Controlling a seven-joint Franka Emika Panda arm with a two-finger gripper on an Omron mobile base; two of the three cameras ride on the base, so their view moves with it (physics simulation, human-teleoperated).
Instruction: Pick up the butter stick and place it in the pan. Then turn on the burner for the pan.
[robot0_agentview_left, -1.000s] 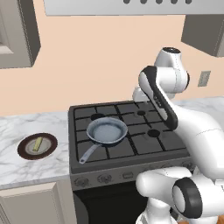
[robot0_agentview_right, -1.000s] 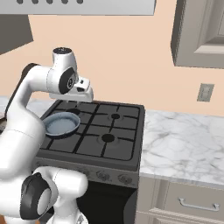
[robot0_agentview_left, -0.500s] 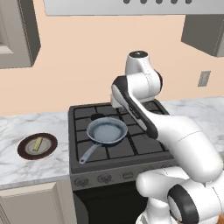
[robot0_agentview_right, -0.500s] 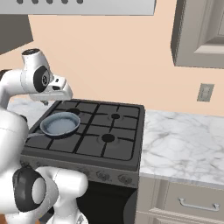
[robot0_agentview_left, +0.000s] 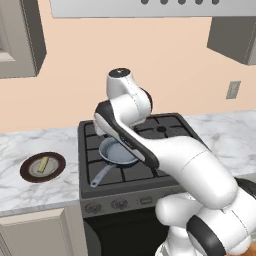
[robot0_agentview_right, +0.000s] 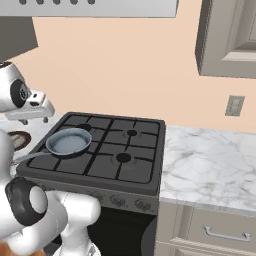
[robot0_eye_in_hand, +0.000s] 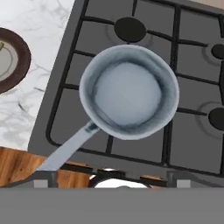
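The grey-blue pan (robot0_eye_in_hand: 129, 92) sits on the stove's front left burner, its long handle (robot0_eye_in_hand: 65, 151) pointing toward the stove front. It is also in the base views (robot0_agentview_left: 117, 151) (robot0_agentview_right: 69, 141). The pale-yellow butter stick (robot0_agentview_left: 43, 164) lies on a brown-rimmed plate (robot0_agentview_left: 27, 172) on the counter left of the stove; the hand view catches just a sliver of it (robot0_eye_in_hand: 1, 45) at the left edge. My gripper (robot0_agentview_right: 33, 119) hovers above the pan's left side, open, fingertips (robot0_eye_in_hand: 41, 179) wide apart with nothing between them.
The black stove (robot0_agentview_right: 125, 165) has four burners and a row of knobs (robot0_agentview_left: 120, 203) on its front panel. Marble counter (robot0_agentview_right: 210, 160) runs on both sides. A range hood and wall cabinets hang overhead. In the left base view my arm hides part of the stove.
The arm has swung left across the stove, from over its right side to above the pan. Pan, plate and butter stick have not moved.
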